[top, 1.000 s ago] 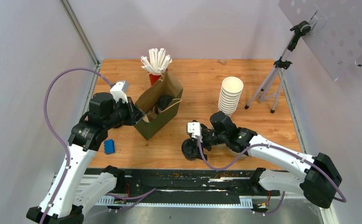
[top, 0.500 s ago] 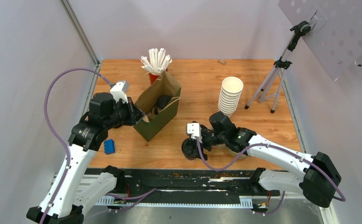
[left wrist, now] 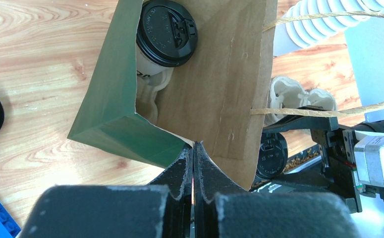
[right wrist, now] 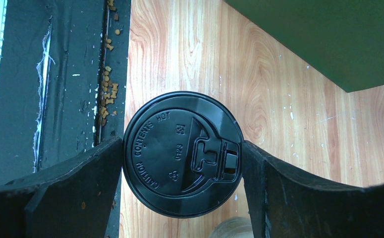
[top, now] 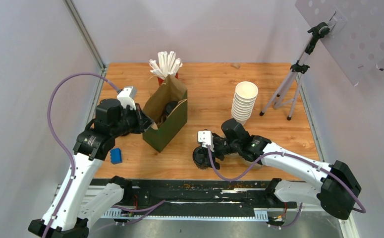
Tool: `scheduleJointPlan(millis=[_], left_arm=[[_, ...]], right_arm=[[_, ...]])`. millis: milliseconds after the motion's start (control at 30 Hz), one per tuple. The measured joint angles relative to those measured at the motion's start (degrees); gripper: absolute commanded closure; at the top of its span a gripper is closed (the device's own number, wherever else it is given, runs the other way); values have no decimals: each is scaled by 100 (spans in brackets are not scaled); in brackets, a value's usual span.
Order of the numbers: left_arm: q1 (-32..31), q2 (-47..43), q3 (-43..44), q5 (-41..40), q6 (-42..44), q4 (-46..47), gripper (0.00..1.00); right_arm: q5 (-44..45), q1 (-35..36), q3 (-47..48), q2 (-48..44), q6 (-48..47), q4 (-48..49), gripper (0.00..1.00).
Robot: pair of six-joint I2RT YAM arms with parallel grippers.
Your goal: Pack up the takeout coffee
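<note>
A takeout coffee [top: 200,157], a cup with a black sip lid [right wrist: 182,153], stands on the wooden table near the front edge. My right gripper [right wrist: 182,166] straddles it from above, and both fingers touch the lid's rim. Another lidded coffee [left wrist: 166,32] sits inside the green-and-brown paper bag [top: 167,121], in a pale moulded tray. My left gripper [left wrist: 193,148] is shut on the bag's brown rim [left wrist: 219,89] at the bag's left side [top: 147,124], keeping its mouth spread.
A stack of lidless white cups [top: 244,101] stands right of the bag, a red cup of straws [top: 165,67] behind it. A tripod [top: 291,84] is at the back right, a blue brick [top: 116,155] front left. A black rail [top: 194,191] runs along the front edge.
My right gripper's fingers have narrowed until they meet the lid. The bag has shifted and narrowed a little in my left gripper's hold.
</note>
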Motion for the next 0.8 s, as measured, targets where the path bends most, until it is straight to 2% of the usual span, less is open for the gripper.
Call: scheduleJointPlan(millis=[267, 367, 500, 800], left_arm=[[0, 0, 0, -160, -92, -13, 76], [0, 0, 11, -352, -293, -85, 61], [0, 63, 155, -730, -876, -385, 49], [0, 385, 629, -1014, -2424, -1305, 38]], right_arm=[[116, 0, 28, -20, 76, -37, 27], [177, 2, 52, -114, 157, -39, 27], [282, 0, 103, -179, 157, -46, 27], [365, 0, 247, -203, 131, -162, 27]])
